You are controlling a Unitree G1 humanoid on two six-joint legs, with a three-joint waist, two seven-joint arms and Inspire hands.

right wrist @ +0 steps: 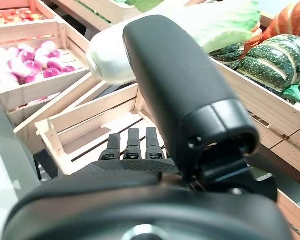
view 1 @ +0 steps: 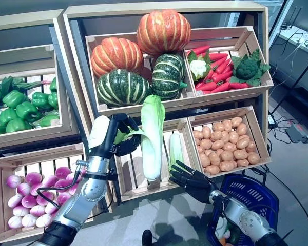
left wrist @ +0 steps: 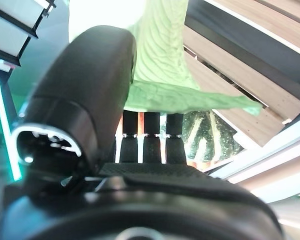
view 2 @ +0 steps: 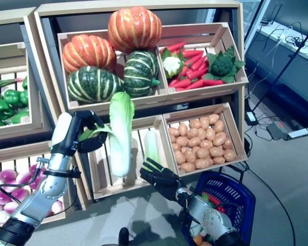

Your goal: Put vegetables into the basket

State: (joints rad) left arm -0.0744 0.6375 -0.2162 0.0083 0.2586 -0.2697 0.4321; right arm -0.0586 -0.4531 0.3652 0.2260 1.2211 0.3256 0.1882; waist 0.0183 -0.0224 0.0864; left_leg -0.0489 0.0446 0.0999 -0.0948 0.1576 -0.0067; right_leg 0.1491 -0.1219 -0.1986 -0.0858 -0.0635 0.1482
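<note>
Cabbage held by one leaf, well short of the basket

Left hand fingers pinch only a leaf of the napa cabbage, hanging above the slatted crate; the leaf could tear or slip. Right hand fingers spread, empty, between crate and blue basket.

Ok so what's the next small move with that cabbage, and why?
Probably bring the right hand in to take it from the left. The left hand is shut on a leaf of the napa cabbage, which hangs clear above the middle crate, while the right hand waits open under it beside the basket.
</note>
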